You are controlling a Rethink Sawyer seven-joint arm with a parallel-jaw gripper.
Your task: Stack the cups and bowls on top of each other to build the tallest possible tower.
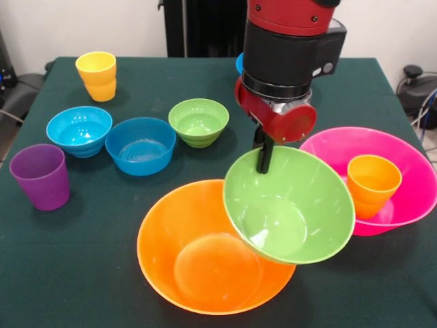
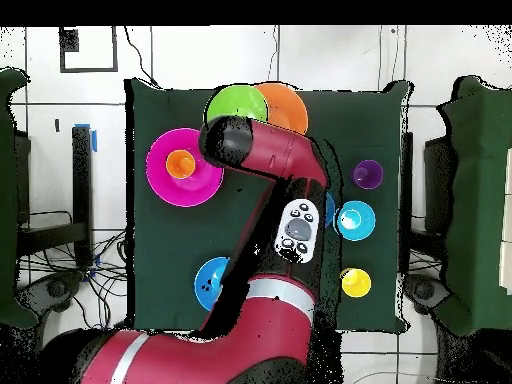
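My gripper (image 1: 263, 162) is shut on the far rim of a medium green bowl (image 1: 293, 208), which hangs tilted toward the camera above the right edge of the large orange bowl (image 1: 184, 263). To the right, the large pink bowl (image 1: 331, 142) holds an upright orange cup (image 1: 372, 183). From overhead, the green bowl (image 2: 235, 103) overlaps the orange bowl (image 2: 288, 106), with the pink bowl (image 2: 160, 180) and orange cup (image 2: 180, 164) beside them. My arm hides the gripper there.
Loose on the dark green cloth are a purple cup (image 1: 41, 176), a cyan bowl (image 1: 78, 130), a blue bowl (image 1: 140, 145), a small green bowl (image 1: 199, 121) and a yellow cup (image 1: 96, 75). Behind the arm, a sliver of another blue bowl (image 1: 240, 63) shows.
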